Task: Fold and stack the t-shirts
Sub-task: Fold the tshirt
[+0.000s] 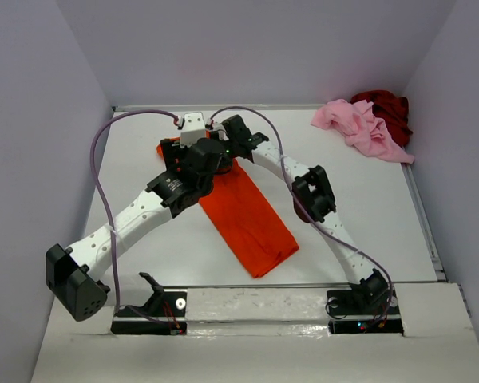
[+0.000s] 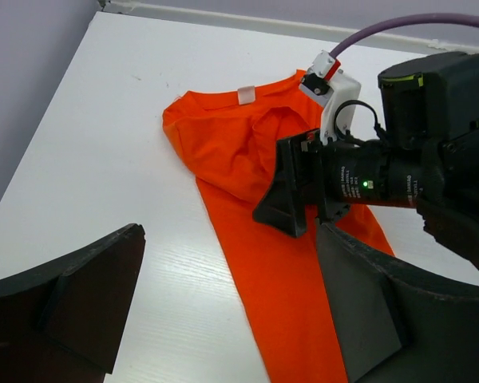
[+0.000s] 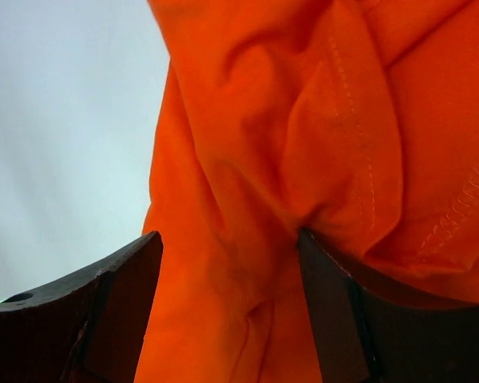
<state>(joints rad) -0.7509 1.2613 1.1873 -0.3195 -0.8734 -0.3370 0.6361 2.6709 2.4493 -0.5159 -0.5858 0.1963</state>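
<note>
The orange t-shirt (image 1: pixel 251 219) lies on the white table (image 1: pixel 367 207) as a long narrow strip. In the top view it runs on a slant from just left of centre down toward the lower middle of the frame. Its lower end is flat and smooth. Its upper end, with the collar, is bunched under the two arms, which meet over it.

In the left wrist view the left gripper (image 2: pixel 230 239) hovers with its jaws spread wide. One dark finger (image 2: pixel 80 295) sits in the lower left corner over bare table (image 2: pixel 104 144) and the other in the lower right, over the right edge of the shirt strip. The orange t-shirt (image 2: pixel 223 144) runs up the middle of that frame between them, and no cloth is caught in the jaws. A small pale label shows at the collar near the top centre. The right gripper (image 2: pixel 291 195) stands at centre right of that frame, down on the rumpled collar end.

In the right wrist view the right gripper (image 3: pixel 230 247) also has its jaws parted, almost as wide as the left. Its fingers (image 3: pixel 112 311) sit at the bottom left and bottom right. Folds of the orange t-shirt (image 3: pixel 303 104) fill the gap between them and drape onto the right-hand finger. The cloth is not clamped.

The pink t-shirt (image 1: pixel 358 124) lies crumpled in the upper right of the top view. It touches the dark red t-shirt (image 1: pixel 389 108), heaped just behind it in the corner. Both are well apart from the arms.
</note>
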